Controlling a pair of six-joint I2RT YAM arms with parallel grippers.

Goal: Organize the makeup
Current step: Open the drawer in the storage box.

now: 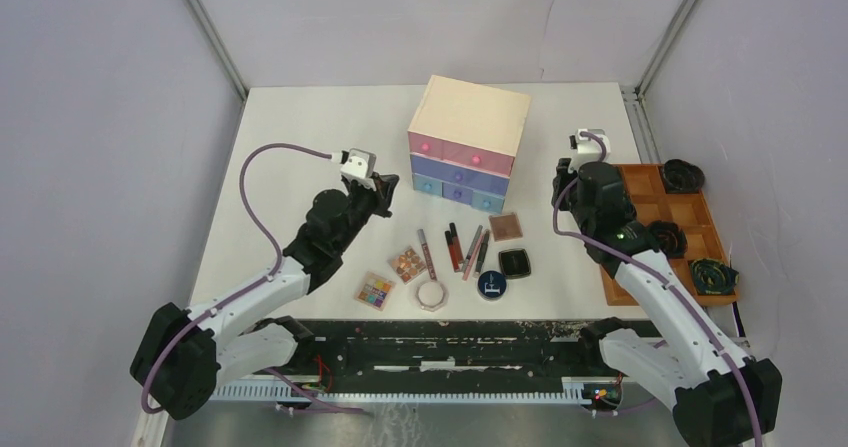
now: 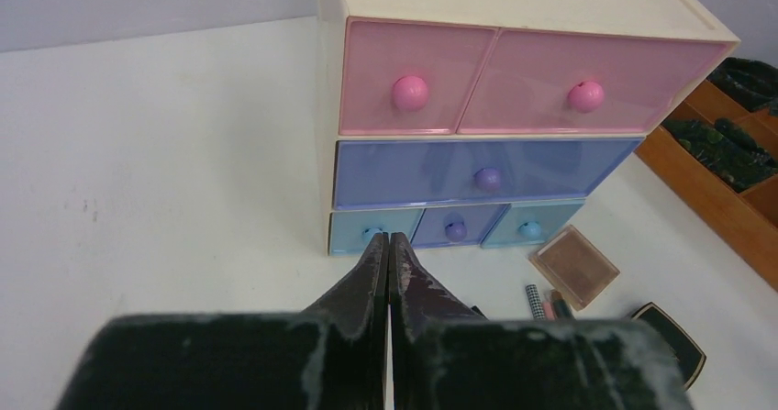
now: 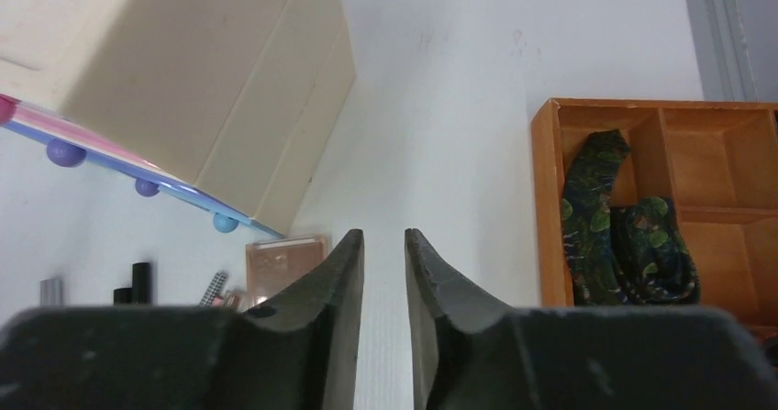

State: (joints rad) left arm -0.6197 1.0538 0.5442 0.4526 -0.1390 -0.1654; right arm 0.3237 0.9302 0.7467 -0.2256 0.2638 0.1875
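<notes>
Black left gripper (image 2: 388,238) fingers, pressed together and empty, point at the bottom row of the drawer box (image 2: 486,66), probably to work a drawer open, while the right gripper (image 3: 383,236) shows a narrow empty gap and the makeup (image 1: 455,252) lies loose mid-frame below the box.

The left gripper (image 2: 387,242) is hiding most of the slim tubes (image 2: 543,302) and part of the black compact (image 2: 679,346); the frame edge is cropping the tray (image 2: 716,199).
</notes>
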